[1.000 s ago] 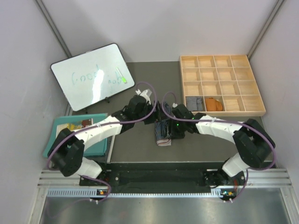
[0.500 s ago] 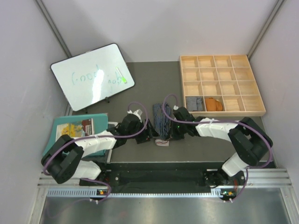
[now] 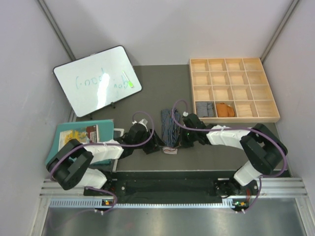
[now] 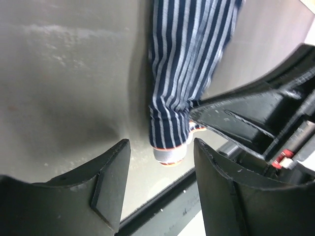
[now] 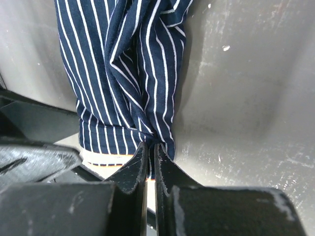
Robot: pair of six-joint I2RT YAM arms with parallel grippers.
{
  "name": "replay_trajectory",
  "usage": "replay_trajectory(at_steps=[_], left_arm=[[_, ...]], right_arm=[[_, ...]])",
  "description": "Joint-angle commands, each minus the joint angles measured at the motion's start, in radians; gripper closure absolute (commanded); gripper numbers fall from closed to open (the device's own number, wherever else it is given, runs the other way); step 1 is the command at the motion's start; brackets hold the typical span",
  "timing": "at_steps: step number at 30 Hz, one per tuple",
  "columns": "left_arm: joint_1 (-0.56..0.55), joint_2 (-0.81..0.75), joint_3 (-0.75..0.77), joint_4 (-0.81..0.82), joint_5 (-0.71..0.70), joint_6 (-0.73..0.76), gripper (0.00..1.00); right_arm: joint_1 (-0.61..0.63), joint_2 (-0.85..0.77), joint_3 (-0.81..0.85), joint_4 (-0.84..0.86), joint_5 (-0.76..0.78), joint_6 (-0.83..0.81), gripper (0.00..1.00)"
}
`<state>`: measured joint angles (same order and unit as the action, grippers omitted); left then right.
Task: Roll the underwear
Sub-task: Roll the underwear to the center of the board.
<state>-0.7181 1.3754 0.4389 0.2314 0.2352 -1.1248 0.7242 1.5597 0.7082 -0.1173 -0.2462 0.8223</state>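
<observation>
The dark navy white-striped underwear (image 3: 170, 129) lies stretched lengthwise on the grey table, its pale waistband end (image 4: 170, 154) nearest the arms. My right gripper (image 3: 183, 141) sits at the cloth's near right corner. In the right wrist view it (image 5: 151, 147) is shut on a pinch of the striped fabric (image 5: 123, 73). My left gripper (image 3: 156, 145) rests just left of the cloth. It (image 4: 161, 145) is open, and the waistband lies just beyond its fingertips, untouched. A grey pair (image 3: 205, 108) and a rust-orange pair (image 3: 225, 109) sit rolled in tray compartments.
A wooden compartment tray (image 3: 234, 119) stands at the back right. A whiteboard (image 3: 97, 80) leans at the back left. A teal mat with a booklet (image 3: 78, 140) lies at the left edge. The table's dark front rail (image 3: 167, 173) runs just in front of both grippers.
My left gripper came down from behind the cloth to its near left side and its jaws narrowed somewhat. My right gripper closed on the cloth. The underwear now lies longer and flatter.
</observation>
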Motion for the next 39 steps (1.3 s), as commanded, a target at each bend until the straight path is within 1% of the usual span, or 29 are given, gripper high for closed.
replay_trajectory(at_steps=[1, 8, 13, 14, 15, 17, 19, 22, 23, 24, 25, 26, 27, 28, 29, 31, 32, 33, 34, 35, 36, 39], left_arm=[[-0.004, 0.036, -0.003, 0.045, -0.05, -0.009, 0.41], [-0.004, 0.119, 0.003, 0.098, -0.054, -0.009, 0.43], [-0.004, 0.14, 0.004, 0.123, -0.069, -0.003, 0.54], [-0.004, 0.145, 0.006, 0.126, -0.071, -0.001, 0.58], [-0.004, 0.151, 0.009, 0.138, -0.059, -0.001, 0.66], [-0.004, 0.172, 0.011, 0.157, -0.044, -0.006, 0.78], [-0.003, 0.189, 0.018, 0.172, -0.013, -0.006, 1.0], [0.002, 0.191, 0.043, 0.131, 0.044, 0.008, 1.0], [0.003, 0.188, 0.05, 0.106, 0.056, 0.017, 1.0], [0.005, 0.182, 0.066, 0.08, 0.07, 0.023, 1.0], [0.009, 0.171, 0.075, 0.021, 0.102, 0.032, 1.0], [0.012, 0.168, 0.084, -0.013, 0.116, 0.06, 1.0], [0.012, 0.163, 0.11, -0.059, 0.128, 0.077, 1.0], [0.016, 0.163, 0.122, -0.134, 0.141, 0.092, 1.0], [0.025, 0.166, 0.133, -0.168, 0.176, 0.123, 1.0], [0.037, 0.174, 0.147, -0.207, 0.22, 0.138, 1.0], [0.058, 0.177, 0.146, -0.227, 0.281, 0.14, 1.0], [0.069, 0.183, 0.146, -0.228, 0.309, 0.14, 1.0], [0.078, 0.186, 0.144, -0.228, 0.338, 0.14, 1.0], [0.097, 0.188, 0.146, -0.274, 0.372, 0.14, 1.0], [0.103, 0.186, 0.146, -0.288, 0.389, 0.141, 1.0], [0.123, 0.188, 0.153, -0.337, 0.432, 0.149, 1.0]], right_arm=[[0.017, 0.01, -0.039, 0.007, 0.007, 0.005, 1.0], [0.018, 0.011, -0.055, 0.025, -0.004, 0.008, 1.0], [0.021, 0.008, -0.059, 0.036, -0.011, 0.008, 1.0], [0.021, 0.004, -0.058, 0.036, -0.011, 0.008, 1.0], [0.021, 0.0, -0.056, 0.036, -0.013, -0.001, 1.0], [0.023, -0.016, -0.052, 0.028, -0.013, -0.011, 1.0], [0.023, -0.036, -0.036, -0.001, -0.022, -0.037, 1.0], [0.033, -0.121, -0.021, -0.041, -0.027, -0.093, 0.88], [0.038, -0.145, -0.015, -0.051, -0.021, -0.113, 0.75], [0.046, -0.202, -0.003, -0.067, 0.011, -0.161, 0.68], [0.058, -0.228, 0.003, -0.09, 0.036, -0.19, 0.62], [0.093, -0.252, 0.008, -0.093, 0.059, -0.222, 0.52], [0.11, -0.301, 0.008, -0.091, 0.106, -0.282, 0.48], [0.13, -0.32, 0.007, -0.078, 0.128, -0.308, 0.46], [0.177, -0.337, 0.004, -0.064, 0.148, -0.337, 0.42], [0.239, -0.365, -0.01, -0.044, 0.234, -0.409, 0.39], [0.303, -0.365, -0.013, -0.019, 0.267, -0.454, 0.38], [0.345, -0.363, -0.016, -0.01, 0.341, -0.469, 0.37], [0.377, -0.353, -0.019, 0.007, 0.375, -0.486, 0.36], [0.408, -0.346, -0.021, 0.036, 0.41, -0.514, 0.36], [0.476, -0.342, -0.027, 0.059, 0.483, -0.528, 0.35], [0.558, -0.31, -0.033, 0.111, 0.556, -0.571, 0.34]])
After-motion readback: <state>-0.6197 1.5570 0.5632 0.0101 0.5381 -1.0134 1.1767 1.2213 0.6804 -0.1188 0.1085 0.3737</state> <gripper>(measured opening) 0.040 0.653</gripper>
